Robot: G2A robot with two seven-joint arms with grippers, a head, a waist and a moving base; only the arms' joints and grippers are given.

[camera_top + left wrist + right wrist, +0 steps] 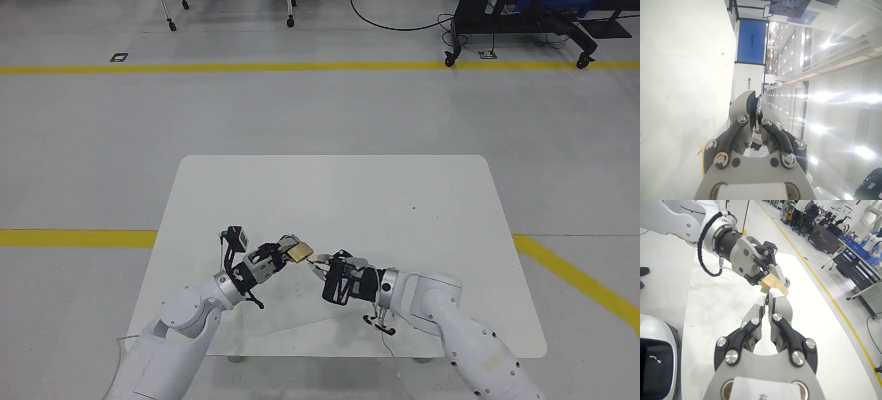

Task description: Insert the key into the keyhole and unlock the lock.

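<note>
Ok, both arms meet high over the near-middle of the white surface, tip to tip. The left tool is clamped on the brass lock and holds it clear of the surface. Its fingers grip the shackle end of the body, with the silver shackle poking out past them. In the left wrist view, bright metal sits pinched between the pads. The right tool is almost fully closed, nipping the key edge-on between its fingertips. Those fingertips are right up against the lock's free end. The key blade is hidden behind them, so can't tell whether it's seated in the lock.
</note>
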